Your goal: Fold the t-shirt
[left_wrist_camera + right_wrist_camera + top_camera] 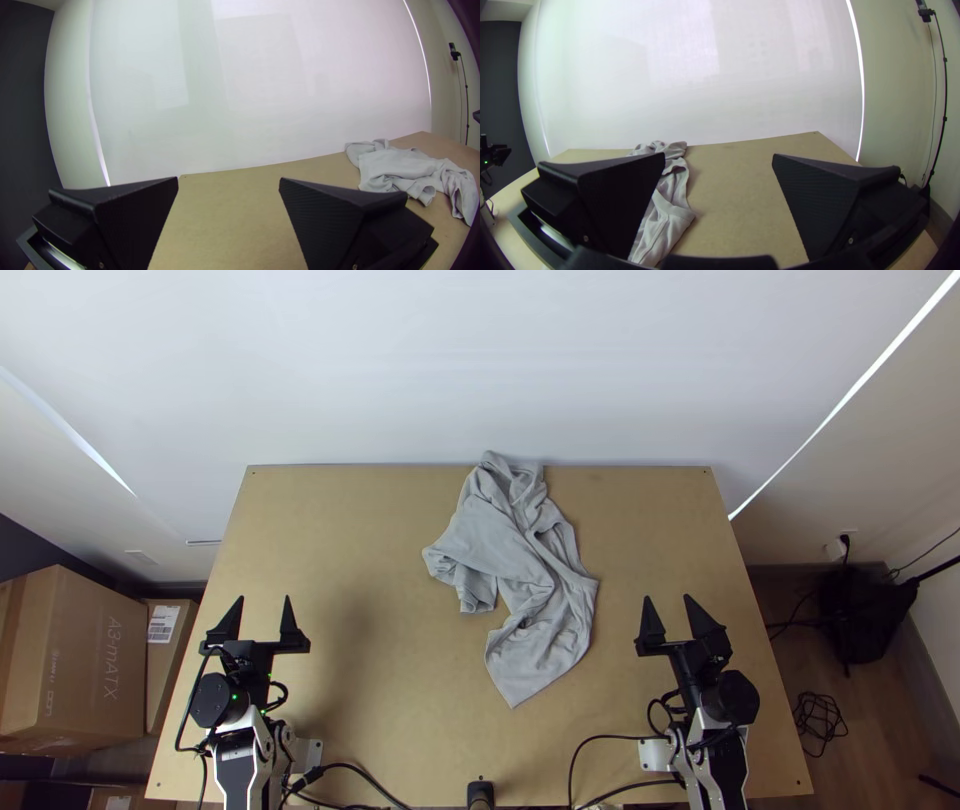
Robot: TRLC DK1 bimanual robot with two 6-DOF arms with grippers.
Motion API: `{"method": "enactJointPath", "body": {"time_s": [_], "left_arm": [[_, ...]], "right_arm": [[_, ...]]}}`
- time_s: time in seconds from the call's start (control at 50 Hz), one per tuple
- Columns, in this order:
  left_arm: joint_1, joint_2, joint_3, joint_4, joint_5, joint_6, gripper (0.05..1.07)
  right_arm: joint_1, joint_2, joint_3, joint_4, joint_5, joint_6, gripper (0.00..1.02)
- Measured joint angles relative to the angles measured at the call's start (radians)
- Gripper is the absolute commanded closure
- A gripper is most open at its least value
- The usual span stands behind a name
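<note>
Lab-like room: robot arms [237,765], wooden table [400,670], cardboard box [90,655].

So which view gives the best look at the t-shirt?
The top view: the grey t-shirt lies bunched on the table, its whole outline in sight. The left wrist view has it off at one side, seen at a low angle; in the right wrist view, one of that gripper's own fingers covers part of it.

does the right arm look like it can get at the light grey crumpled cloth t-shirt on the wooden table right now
Probably yes: its black pincer stands open beside the shirt, with bare tabletop between.
</note>
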Motion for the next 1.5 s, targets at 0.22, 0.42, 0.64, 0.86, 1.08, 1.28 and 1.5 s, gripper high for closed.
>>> {"method": "enactJointPath", "body": {"time_s": [0.22, 0.42, 0.64, 0.86, 1.08, 1.28, 1.5], "left_arm": [[0.000, 0.000, 0.000, 0.000, 0.000, 0.000, 0.10], [0.000, 0.000, 0.000, 0.000, 0.000, -0.001, 0.10], [-0.001, 0.000, 0.000, 0.000, 0.000, -0.069, 0.10], [-0.036, 0.000, 0.000, -0.001, 0.000, -0.262, 0.10], [-0.080, 0.005, 0.000, -0.008, -0.031, -0.332, 0.10], [-0.095, 0.005, 0.000, -0.008, -0.031, -0.331, 0.10], [-0.126, 0.034, 0.018, -0.013, -0.029, -0.331, 0.10]], "right_arm": [[0.000, 0.000, 0.000, 0.000, 0.000, 0.000, 0.03], [0.006, 0.000, 0.000, 0.000, 0.000, 0.000, 0.03], [0.026, -0.001, 0.000, 0.000, 0.000, 0.007, 0.03], [0.088, -0.001, 0.000, -0.002, 0.000, 0.030, 0.03], [0.197, -0.001, 0.000, -0.011, 0.046, 0.031, 0.03], [0.210, -0.001, 0.011, -0.033, 0.053, 0.034, 0.03], [0.191, 0.070, 0.117, -0.067, 0.053, 0.032, 0.03]]}}
